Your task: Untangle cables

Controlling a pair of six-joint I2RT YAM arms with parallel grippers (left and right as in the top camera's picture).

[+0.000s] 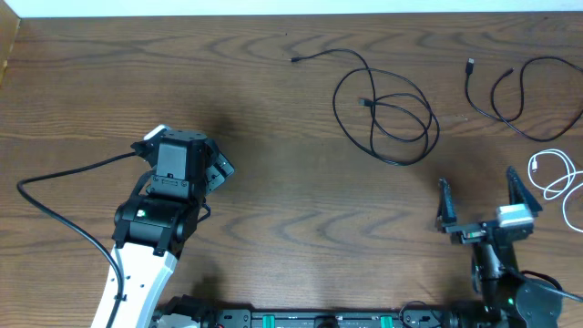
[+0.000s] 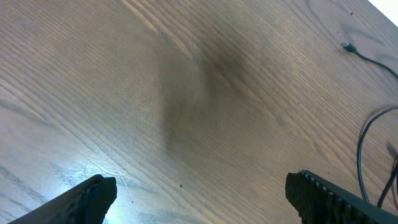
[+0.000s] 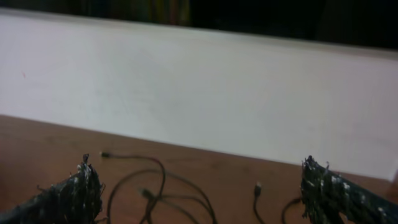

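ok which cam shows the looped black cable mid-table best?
Overhead: the thin black looped cable lies whole there, coils and both plug ends in frame. Left wrist catches only one plug end and some cord at its right edge. Right wrist shows it low, blurred, cut off at the bottom.

Blk cable (image 1: 369, 103), 2nd blk cable (image 1: 469, 87), white cable (image 1: 534, 166), table (image 1: 273, 91) brown w/ wood grain.

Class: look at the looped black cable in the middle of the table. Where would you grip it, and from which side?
On the black cable, probably the free tail just behind the plug. It is a single strand lying flat, apart from where the cable crosses itself. Come straight down from above, on the left side, jaws set across the strand.
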